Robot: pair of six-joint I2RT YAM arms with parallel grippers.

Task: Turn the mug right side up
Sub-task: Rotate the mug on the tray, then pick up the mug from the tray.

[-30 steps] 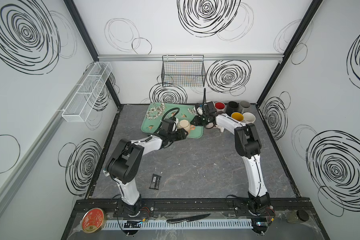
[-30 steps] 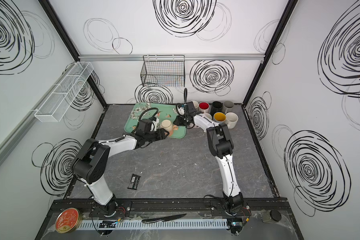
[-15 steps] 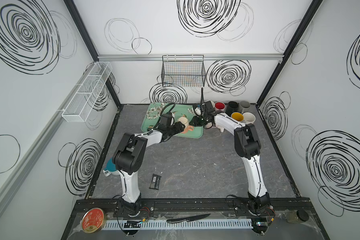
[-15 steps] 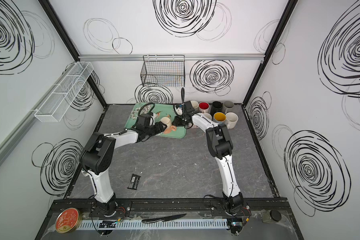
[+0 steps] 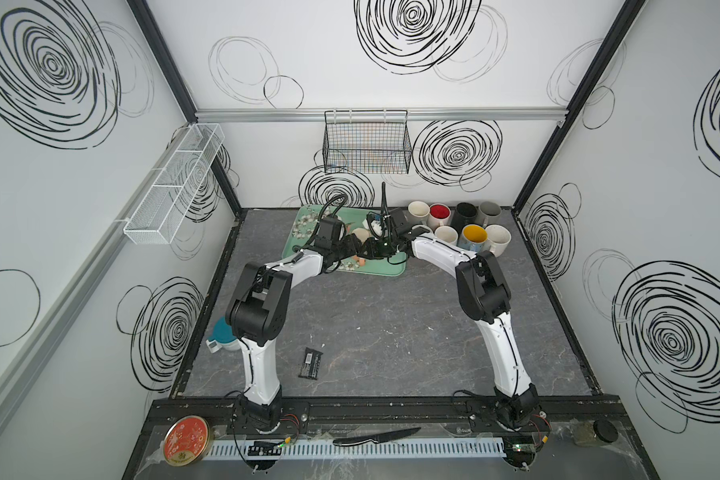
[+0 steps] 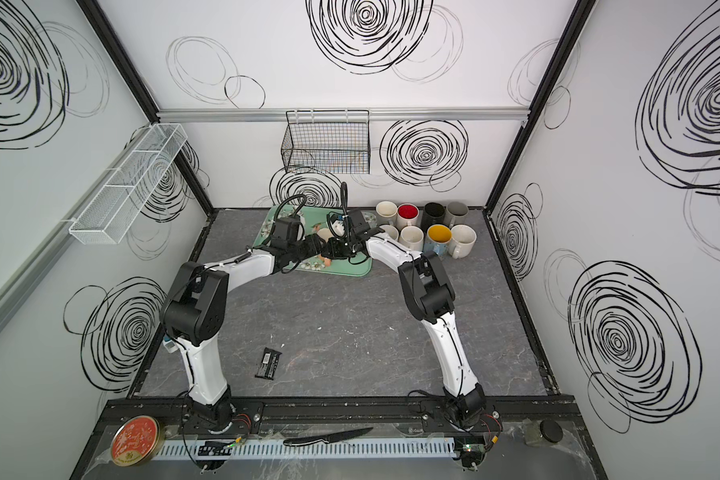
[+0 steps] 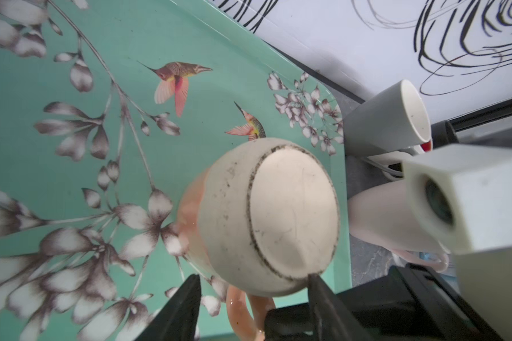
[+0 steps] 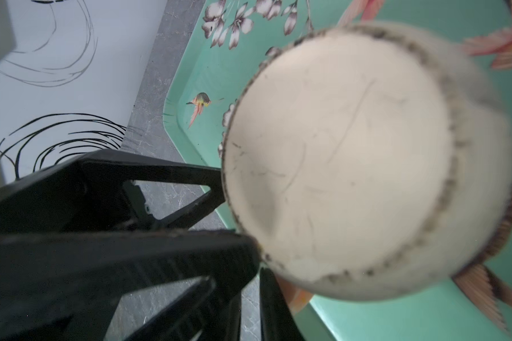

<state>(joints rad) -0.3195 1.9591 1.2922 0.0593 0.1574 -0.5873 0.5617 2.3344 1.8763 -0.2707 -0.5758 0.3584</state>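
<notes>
Left gripper (image 5: 360,246), in both top views: faces the right gripper (image 5: 378,249) over the green tray (image 5: 391,271) at the back; the mug (image 5: 363,236) sits between them.
Left wrist view, left gripper (image 7: 254,277): middling width, jaws open beside the mug (image 7: 278,212), astride its handle side.
Mug axis: base up, mouth toward the tray, slightly tipped; the handle (image 7: 243,313) points to the front.
Right wrist view, right gripper (image 8: 237,220): narrow, tips against the base edge; I cannot tell whether it pinches anything.
Nearer arm: left, by my reading.

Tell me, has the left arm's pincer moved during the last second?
Yes. In a top view the left pincer, open beside the mug, has shifted toward the back wall, farther across the green tray.
</notes>
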